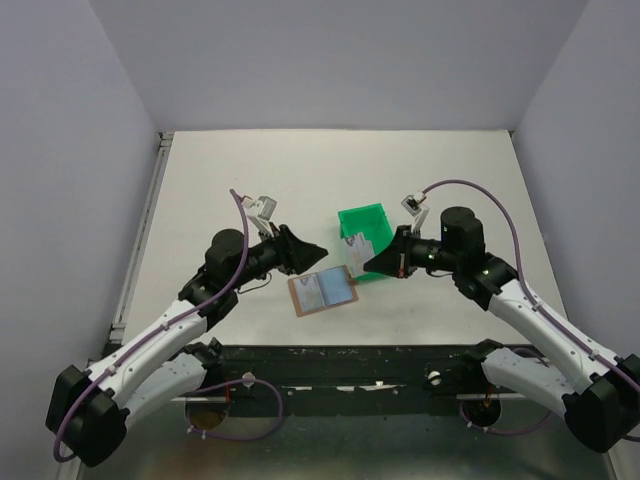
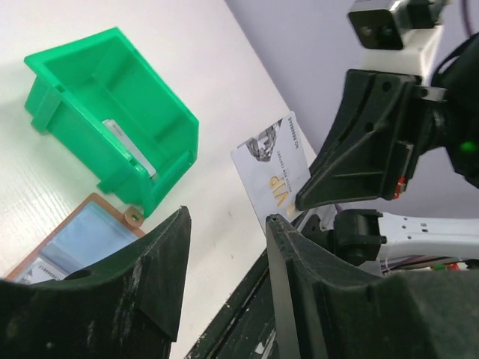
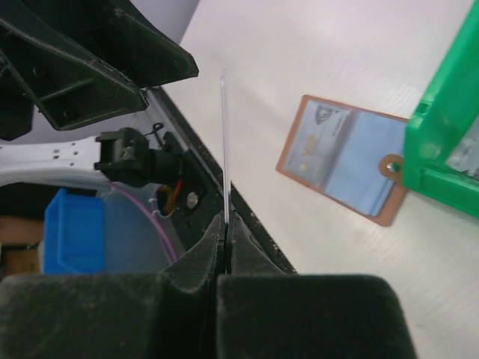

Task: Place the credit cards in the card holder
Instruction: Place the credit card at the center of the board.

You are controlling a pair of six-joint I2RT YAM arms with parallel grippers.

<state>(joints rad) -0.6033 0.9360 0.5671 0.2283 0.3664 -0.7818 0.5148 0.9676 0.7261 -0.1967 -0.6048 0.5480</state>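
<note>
We see the right gripper clenched on the bottom edge of a thin, stiff, glossy pale plastic credit card, held edge-up in the air, likely to slide it into a pocket. The tan leather card holder lies unfolded flat on the matte white table, just beside the rigid green plastic bin, where another card rests. Over the holder, the left gripper has jaws spread, empty.

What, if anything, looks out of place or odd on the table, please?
Nothing is spilled or damaged. One credit card sits inside the green bin rather than in the open card holder, which lies askew on the table. The right fingers pinch a second credit card on edge in the air.
</note>
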